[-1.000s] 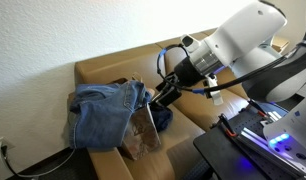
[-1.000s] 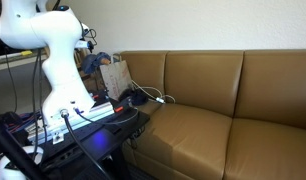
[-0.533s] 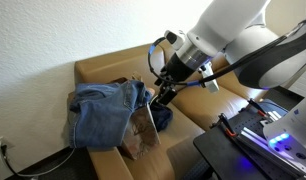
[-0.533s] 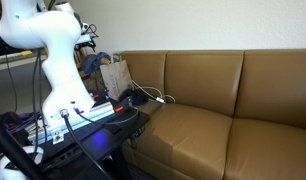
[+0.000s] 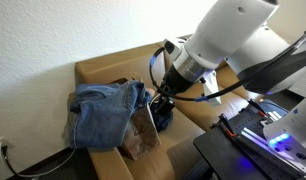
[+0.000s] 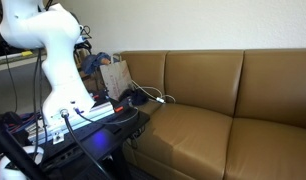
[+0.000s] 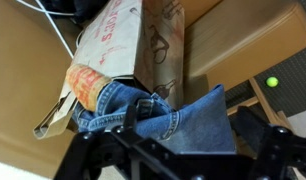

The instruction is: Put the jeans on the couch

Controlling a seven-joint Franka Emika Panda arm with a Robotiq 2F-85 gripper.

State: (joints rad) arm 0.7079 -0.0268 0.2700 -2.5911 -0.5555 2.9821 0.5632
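Note:
The blue jeans (image 5: 98,115) hang in a heap over a brown paper bag (image 5: 143,138) at the end of the tan couch (image 5: 103,68). My gripper (image 5: 158,100) is still well short of the jeans, above the bag. In the wrist view the jeans (image 7: 173,120) lie beyond my two dark fingers, and the gripper (image 7: 193,145) is open with the jaws wide apart and nothing between them. The printed paper bag (image 7: 133,45) lies beyond it. In an exterior view the arm (image 6: 48,50) hides the gripper; the bag (image 6: 115,75) shows beside it.
The couch's wide seats (image 6: 193,120) stretch away from the bag. A black table with blue lights (image 5: 253,130) stands in front of the couch. White and black cables (image 6: 148,97) lie on the couch near the bag. A wall socket (image 5: 3,148) sits low on the wall.
My arm has hardly come any nearer to the jeans and bag. The jeans and bag have not moved.

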